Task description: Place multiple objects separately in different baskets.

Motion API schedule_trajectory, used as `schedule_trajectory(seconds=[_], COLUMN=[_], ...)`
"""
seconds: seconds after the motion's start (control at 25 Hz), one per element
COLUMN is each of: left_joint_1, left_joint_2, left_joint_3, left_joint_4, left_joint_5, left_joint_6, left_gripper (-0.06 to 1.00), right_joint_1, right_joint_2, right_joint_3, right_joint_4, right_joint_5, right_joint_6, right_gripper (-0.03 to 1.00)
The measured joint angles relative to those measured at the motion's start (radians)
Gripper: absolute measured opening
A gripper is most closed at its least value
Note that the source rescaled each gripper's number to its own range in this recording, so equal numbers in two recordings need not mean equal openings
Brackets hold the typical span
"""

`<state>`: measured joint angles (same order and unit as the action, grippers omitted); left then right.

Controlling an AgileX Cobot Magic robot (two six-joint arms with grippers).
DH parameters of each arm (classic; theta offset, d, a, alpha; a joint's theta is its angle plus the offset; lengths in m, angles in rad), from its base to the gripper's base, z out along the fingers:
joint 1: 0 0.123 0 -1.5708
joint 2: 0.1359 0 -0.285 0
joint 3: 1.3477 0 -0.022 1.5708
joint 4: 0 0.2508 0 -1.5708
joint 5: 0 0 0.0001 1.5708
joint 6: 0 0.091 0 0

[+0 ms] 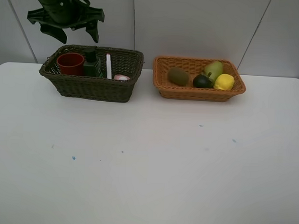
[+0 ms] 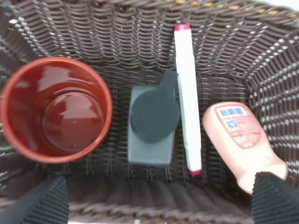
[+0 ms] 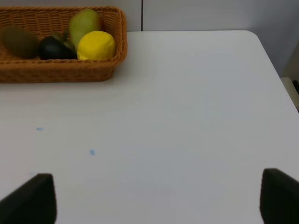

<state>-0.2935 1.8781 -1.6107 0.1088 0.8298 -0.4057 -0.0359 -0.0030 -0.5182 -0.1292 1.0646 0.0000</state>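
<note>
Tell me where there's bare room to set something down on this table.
The table in front of both baskets is bare. The dark basket is crowded; the orange basket has a small bare patch left of the kiwi.

left pincer [image 1: 76, 33] hangs high with jaws spread; right pincer [image 3: 159, 198] likewise spread.

Pink bottle [image 2: 243, 140] cap hidden behind tool finger.

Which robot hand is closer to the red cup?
Left. The left gripper hangs open just above the red cup; the right gripper is over bare table, past the orange basket.
</note>
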Motion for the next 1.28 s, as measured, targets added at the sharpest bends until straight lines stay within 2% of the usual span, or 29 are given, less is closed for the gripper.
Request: schedule_trajectory(seconds=[0.2,0.36,0.92,1.28], left_joint_1=[-0.003,-0.017,-0.021,-0.021], left_joint_2=[-0.127,-0.255,-0.889,-1.314], left_joint_3=[0.010,0.088,0.598,0.865], left_joint_4=[0.001,0.006,0.053,0.054], left_joint_5=[0.108,0.147,0.134,0.134], left_joint_6=[0.000,0.000,0.000,0.000], left_gripper=[1.00,1.00,1.00,1.00], right_joint_1=[0.000,0.000,0.000,0.000], right_joint_2=[0.000,0.000,0.000,0.000], right_joint_3=[0.000,0.000,0.000,0.000], right_joint_4=[0.000,0.000,0.000,0.000], right_joint_5=[0.000,0.000,0.000,0.000], right_joint_6=[0.000,0.000,0.000,0.000], right_gripper=[0.94,0.94,0.94,0.94])
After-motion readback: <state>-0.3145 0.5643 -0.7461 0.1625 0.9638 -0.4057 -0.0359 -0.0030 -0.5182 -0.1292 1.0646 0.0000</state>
